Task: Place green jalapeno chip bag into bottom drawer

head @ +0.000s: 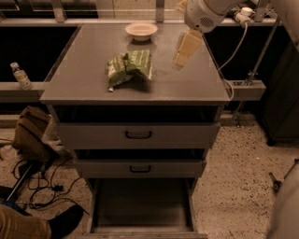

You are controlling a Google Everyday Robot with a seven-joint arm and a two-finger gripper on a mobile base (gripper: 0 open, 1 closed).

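Over the right rear part of the grey counter (93, 81), clear of its surface: pincer (179, 59), pale yellow, angled down and a little leftward from the white arm housing (203, 14) at the upper edge. Cannot tell whether spread or pressed together. Left of it, near but apart, around the middle of the counter: green jalapeno chip bag (130, 67), crumpled, lying flat with pale print facing up, touching neither pincer nor anything else on top. Behind the bag, at the far edge: white bowl (141, 31), upright, well apart from the bag. Below the counter top, three grey drawers stacked: top drawer (93, 136) and middle drawer (103, 168), each with a black handle, both out a little way. Lowest of all, near the floor: bottom drawer (140, 205), pulled far out, a wide shallow tray with dark floor showing. Off to the left, on a ledge beside the cabinet: small water bottle (21, 76), standing upright. Lower left, on the speckled floor (233, 196): brown bag (30, 135), slumped, with black cables (42, 186) tangled just beneath it. From the white plug on the rear rail, down the right side: thin white cable (236, 44), curving toward the counter's right edge.
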